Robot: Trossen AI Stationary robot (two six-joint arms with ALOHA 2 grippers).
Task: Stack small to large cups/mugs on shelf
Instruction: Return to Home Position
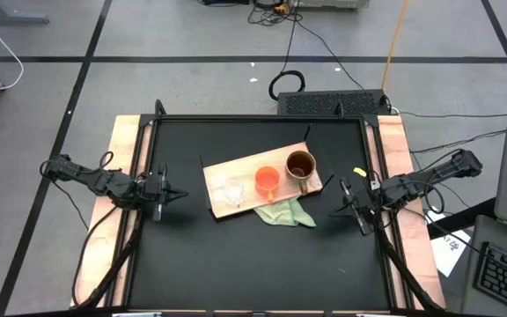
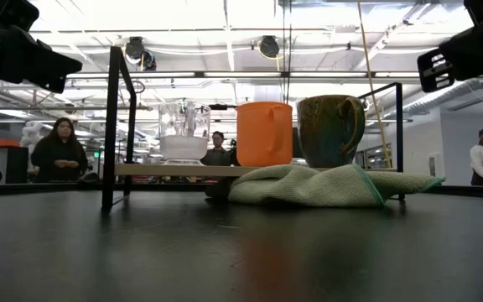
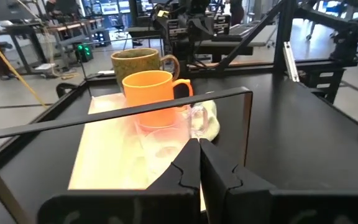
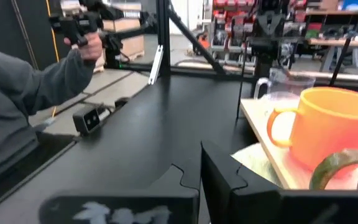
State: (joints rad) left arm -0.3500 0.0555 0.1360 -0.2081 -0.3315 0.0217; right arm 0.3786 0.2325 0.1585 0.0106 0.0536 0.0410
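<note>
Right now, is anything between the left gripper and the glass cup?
Yes. A thin black frame stands around the shelf. In the left wrist view its bar crosses between the left gripper, fingers shut, and the glass cup. Nothing else visible lies between them.

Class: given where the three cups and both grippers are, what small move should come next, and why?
Probably ease both arms home: the glass cup, orange mug and olive mug already stand in a row on the board; left gripper and right gripper are shut, empty.
</note>
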